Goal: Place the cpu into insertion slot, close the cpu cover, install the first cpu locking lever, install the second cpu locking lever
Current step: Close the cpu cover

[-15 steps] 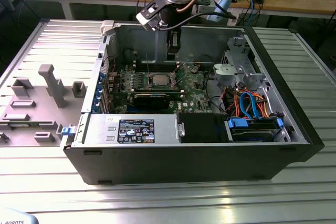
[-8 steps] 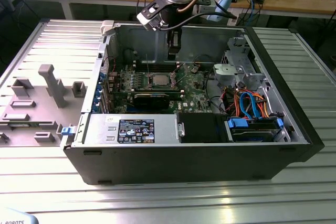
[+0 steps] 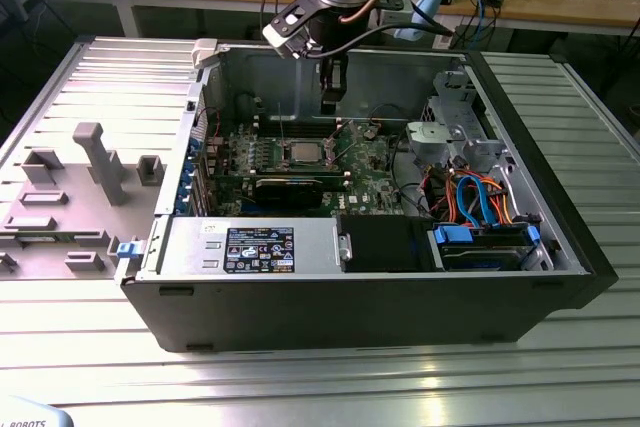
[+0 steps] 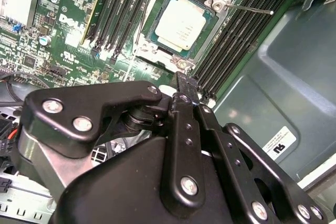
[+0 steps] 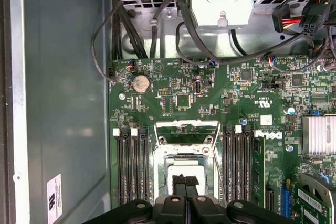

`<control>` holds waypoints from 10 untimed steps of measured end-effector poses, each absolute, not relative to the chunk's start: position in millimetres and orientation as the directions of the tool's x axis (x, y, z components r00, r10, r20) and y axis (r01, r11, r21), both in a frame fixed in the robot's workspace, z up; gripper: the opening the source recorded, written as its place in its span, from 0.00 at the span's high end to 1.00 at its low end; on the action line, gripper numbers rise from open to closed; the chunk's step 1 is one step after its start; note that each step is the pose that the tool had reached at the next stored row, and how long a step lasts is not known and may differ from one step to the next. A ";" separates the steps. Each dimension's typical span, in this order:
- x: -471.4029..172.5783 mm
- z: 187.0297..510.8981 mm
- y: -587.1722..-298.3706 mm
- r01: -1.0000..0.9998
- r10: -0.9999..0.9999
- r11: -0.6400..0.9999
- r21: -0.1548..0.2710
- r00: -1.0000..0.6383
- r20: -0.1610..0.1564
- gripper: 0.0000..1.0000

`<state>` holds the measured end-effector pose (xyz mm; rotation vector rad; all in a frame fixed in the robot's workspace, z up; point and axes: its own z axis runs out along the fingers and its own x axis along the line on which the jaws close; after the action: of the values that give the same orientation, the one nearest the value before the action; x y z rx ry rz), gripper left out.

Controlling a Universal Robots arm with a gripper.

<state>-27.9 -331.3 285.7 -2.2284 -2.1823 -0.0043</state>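
The gripper has its two black fingers pressed flat together with nothing between them. In the first wrist view the tips hang over the near edge of the insertion slot. In the second wrist view the gripper points at the slot's corner beside the black memory slots; whether it touches the board cannot be told. The cpu lies flat and square inside the insertion slot, its dull silver top facing up. In the first wrist view the cpu is partly hidden behind the fingertips. The cpu cover is swung up and open on the far side of the slot, and the board shows through its window. A thin locking lever stands free, sticking out over the memory slots and not latched down. Black memory slots flank the socket on both sides on the green motherboard. A coin battery sits farther off, and a finned heatsink lies toward the board's edge. In the exterior view the gripper reaches down into the open computer case, just behind the cpu. A graphics card lies in front of the cpu, with the power supply nearer the case wall. Orange and blue cables run at the exterior view's right. A grey fixture tray rests outside the case on the exterior view's left.
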 end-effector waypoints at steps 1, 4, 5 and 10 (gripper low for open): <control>-27.5 285.7 -331.3 1.000 1.000 -0.021 -0.014 0.021 0.018 0.89; -26.5 285.7 -331.3 1.000 1.000 -0.021 -0.014 0.021 0.018 0.89; -26.0 285.7 -331.3 1.000 1.000 -0.021 -0.014 0.021 0.018 0.89; -24.6 285.7 -331.3 1.000 1.000 -0.021 -0.014 0.021 0.018 0.89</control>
<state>-24.6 -331.3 285.7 -2.2285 -2.1822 -0.0042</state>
